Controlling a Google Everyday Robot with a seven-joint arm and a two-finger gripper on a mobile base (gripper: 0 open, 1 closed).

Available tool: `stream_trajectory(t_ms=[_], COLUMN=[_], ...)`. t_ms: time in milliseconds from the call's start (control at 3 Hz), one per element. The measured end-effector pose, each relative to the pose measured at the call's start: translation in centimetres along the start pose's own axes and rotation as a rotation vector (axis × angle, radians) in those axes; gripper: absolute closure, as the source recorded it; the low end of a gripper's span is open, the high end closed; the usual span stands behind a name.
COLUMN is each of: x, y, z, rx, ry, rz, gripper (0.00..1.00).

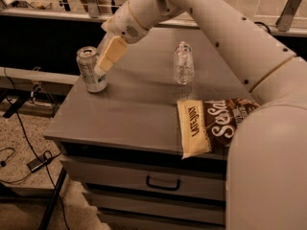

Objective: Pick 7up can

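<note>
Fingers (110, 54) of the cream gripper (100, 71), upper left: open, how wide I cannot tell. They crowd the small silver aluminium 7up can (88, 74); a nudge could topple it.

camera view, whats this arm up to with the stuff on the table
A one-arm robot is going for the can. Its gripper is right at the can, on the side facing the bottle, and overlaps it in this view. The can stands upright near the left edge of the table, not yet lifted. The bottle and a chip bag sit untouched further right.
</note>
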State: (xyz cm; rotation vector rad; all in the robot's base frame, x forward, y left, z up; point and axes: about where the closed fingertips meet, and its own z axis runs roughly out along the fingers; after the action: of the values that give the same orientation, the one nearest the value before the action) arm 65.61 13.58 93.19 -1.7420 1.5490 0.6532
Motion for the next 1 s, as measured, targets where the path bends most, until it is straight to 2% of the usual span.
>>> stream_trajectory(t_ms=[333, 667, 1000], x=[-0.1, 0.3, 0.4], y=[1.1, 2.3, 3.0], z=[3.0, 4.8, 5.6], rx=[-0.067, -0.121, -0.153], ry=[0.009, 0.015, 0.006], rz=[-0.013, -0.007, -0.001], gripper=[0.00, 0.14, 0.33])
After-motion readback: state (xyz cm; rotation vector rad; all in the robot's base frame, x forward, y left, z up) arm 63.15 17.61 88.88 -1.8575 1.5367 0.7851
